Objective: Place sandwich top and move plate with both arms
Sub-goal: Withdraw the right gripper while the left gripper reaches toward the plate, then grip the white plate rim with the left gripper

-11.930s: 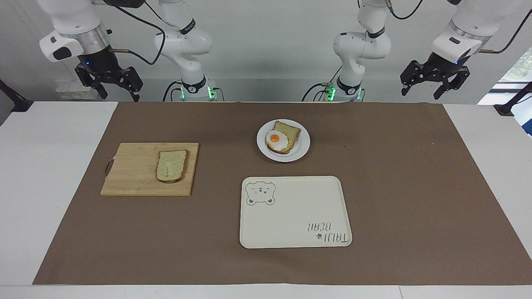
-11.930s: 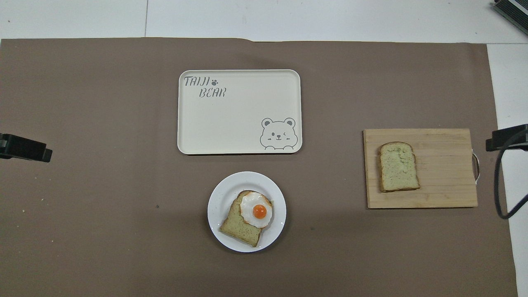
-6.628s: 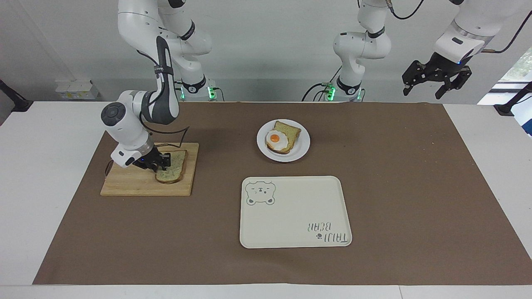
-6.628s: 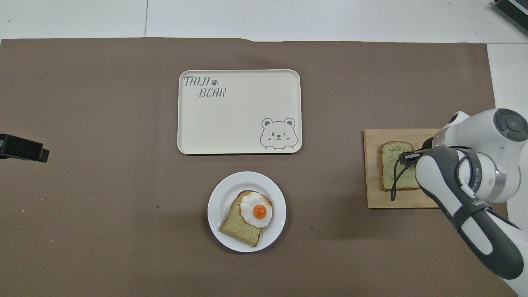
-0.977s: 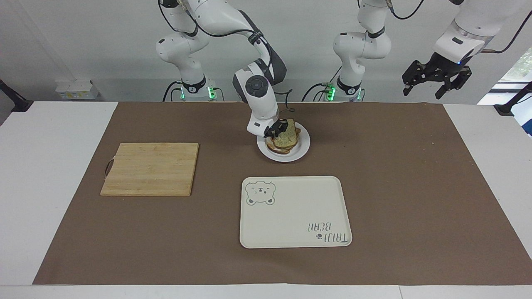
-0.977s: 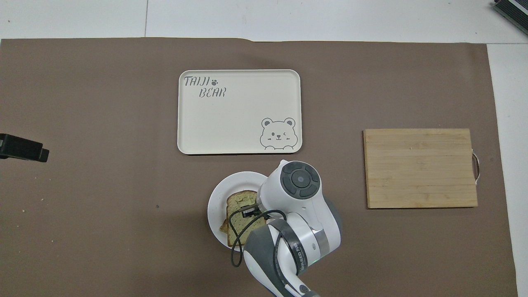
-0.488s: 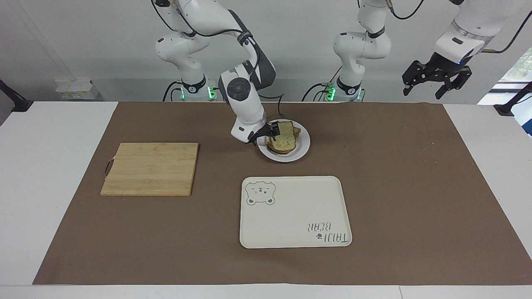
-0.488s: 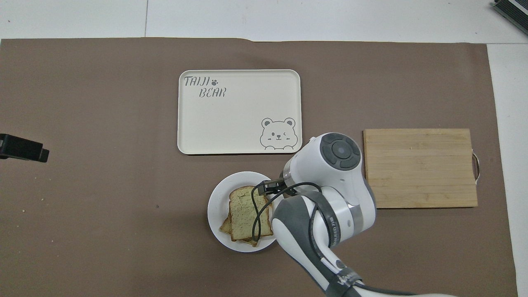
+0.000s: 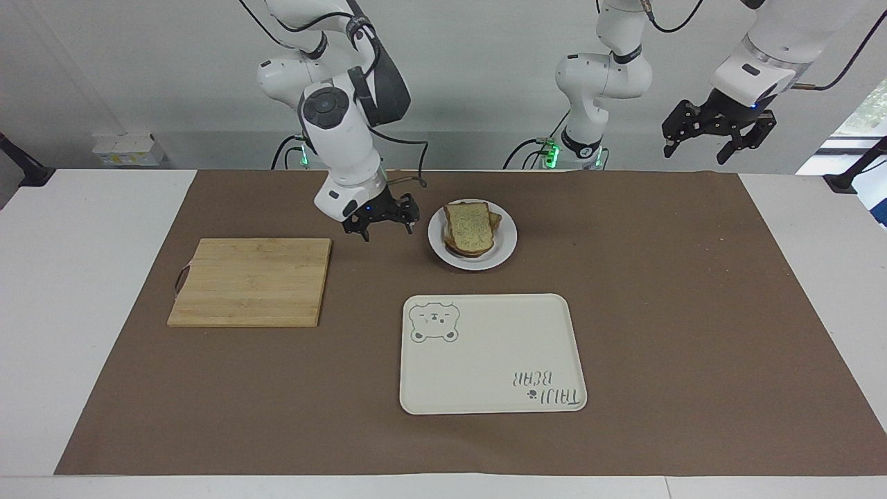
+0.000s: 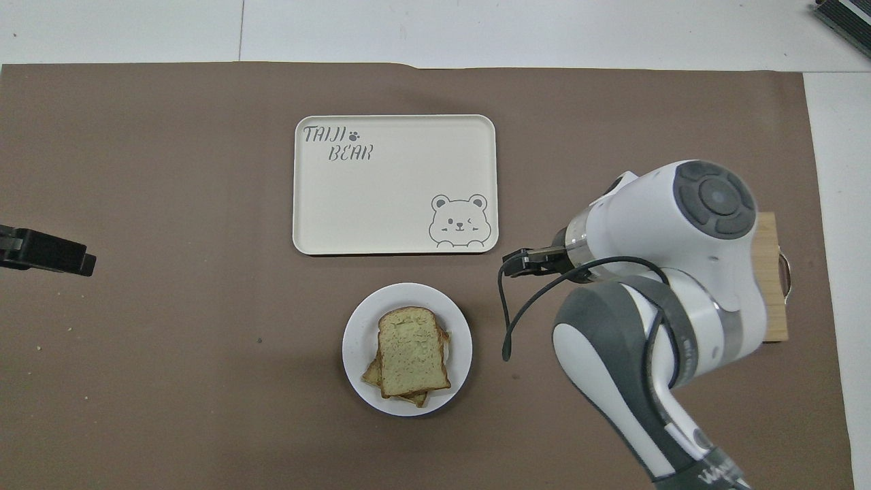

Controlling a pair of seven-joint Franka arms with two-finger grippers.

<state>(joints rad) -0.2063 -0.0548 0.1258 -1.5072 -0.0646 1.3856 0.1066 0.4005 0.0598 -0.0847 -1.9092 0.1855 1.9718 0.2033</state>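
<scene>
The sandwich top lies flat on the stack of bread on the small white plate, covering the egg. My right gripper is open and holds nothing. It hangs low over the brown mat between the plate and the cutting board, clear of the plate. My left gripper is open and waits raised at the left arm's end of the table, by the middle of the mat's left edge.
A cream tray with a bear drawing lies farther from the robots than the plate. A bare wooden cutting board sits toward the right arm's end, mostly covered by the right arm in the overhead view.
My right gripper opened, left the sandwich top on the stack, and drew back and up from the plate toward the cutting board. The left gripper shifted slightly.
</scene>
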